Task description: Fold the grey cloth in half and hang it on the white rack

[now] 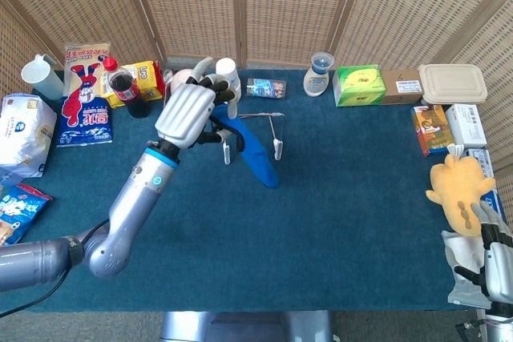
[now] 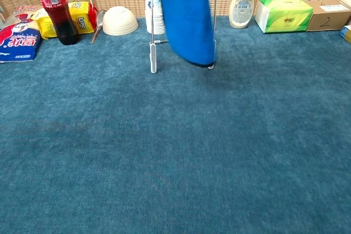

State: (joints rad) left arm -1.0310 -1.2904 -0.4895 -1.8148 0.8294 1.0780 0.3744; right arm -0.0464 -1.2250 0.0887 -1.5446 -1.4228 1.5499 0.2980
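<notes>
The tabletop is a big blue carpeted surface with a row of clutter along the back. The left hand is up in the air at the rack, fingers closed around the top of the cloth, which honestly looks bright blue here rather than grey. The cloth hangs down in one long fold, just in front of the white rack, its bottom end clear of the tabletop in the chest view. It's not draped over the bar yet as far as I can tell. The right hand is parked at the near right corner holding nothing, its fingers spread open.

What could go wrong: the rack looks light and wiry, so dragging the cloth sideways across it could tip or slide it. If the hand lets go with most of the cloth on one side of the bar, it'll probably just slither off. The fold could also open up on release.

Containers: a cola bottle with dark drink about halfway up, a white bowl flipped upside down, a stack of paper cups behind the rack, a lidded takeaway box (contents hidden), a green tissue box.
</notes>
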